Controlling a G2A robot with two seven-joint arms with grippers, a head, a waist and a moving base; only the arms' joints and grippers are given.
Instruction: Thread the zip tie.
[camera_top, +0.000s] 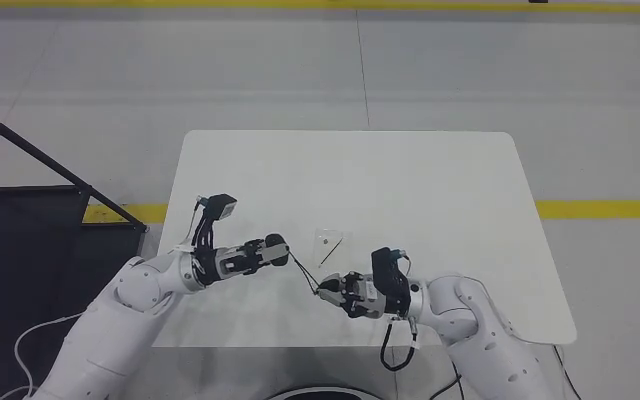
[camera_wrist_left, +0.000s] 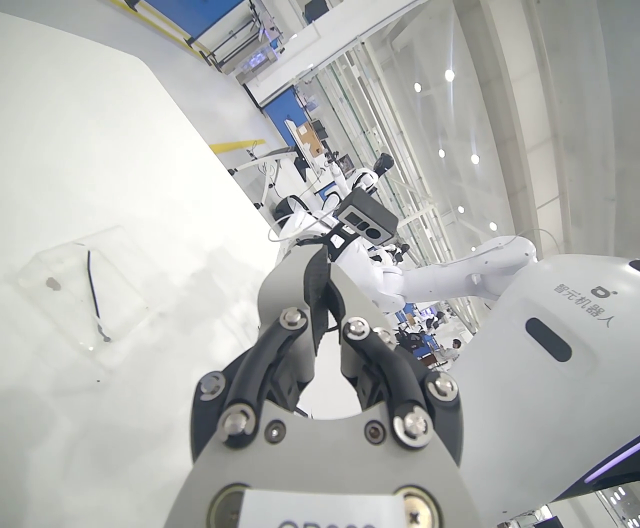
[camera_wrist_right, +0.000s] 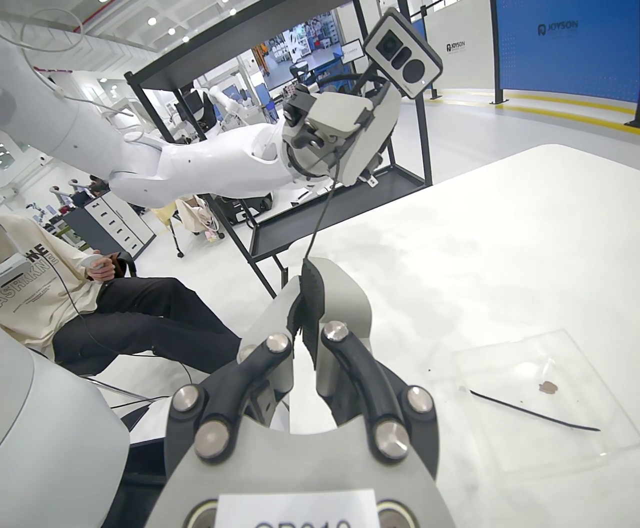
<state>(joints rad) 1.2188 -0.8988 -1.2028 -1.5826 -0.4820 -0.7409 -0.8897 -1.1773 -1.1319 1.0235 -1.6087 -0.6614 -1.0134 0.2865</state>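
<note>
While the left pincer (camera_wrist_left: 320, 270) and right pincer (camera_wrist_right: 307, 280) clamp its ends, the thin black zip tie (camera_wrist_right: 320, 218) spans between them.

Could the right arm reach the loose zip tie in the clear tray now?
Probably not yet: right gripper is shut on the held zip tie; nothing covers the loose zip tie or clear tray.

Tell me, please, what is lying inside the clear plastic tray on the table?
One black zip tie lies in the clear plastic tray, with a small brown speck beside it. The white table shows through the tray; nothing in it is covered.
</note>
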